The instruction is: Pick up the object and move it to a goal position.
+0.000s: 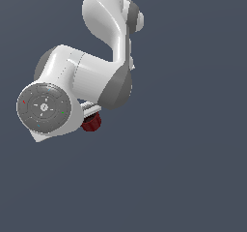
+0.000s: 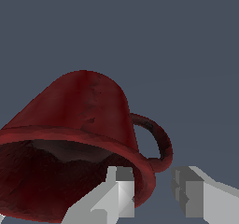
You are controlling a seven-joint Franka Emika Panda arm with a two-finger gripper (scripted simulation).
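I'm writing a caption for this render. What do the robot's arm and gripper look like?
The arm has glossy white rounded shells with grey joint caps, plus a grey round end disc carrying tiny red and green marks. The gripper has blocky white fingers with grey pads. No cables show.

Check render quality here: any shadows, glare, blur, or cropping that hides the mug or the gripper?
Exterior view: flat, even lighting, no cast shadows or glare, slightly soft; the arm covers most of the mug. Wrist view: sharp but very close, so the mug is cut off at the frame edge; the fingers straddle its rim near the handle.
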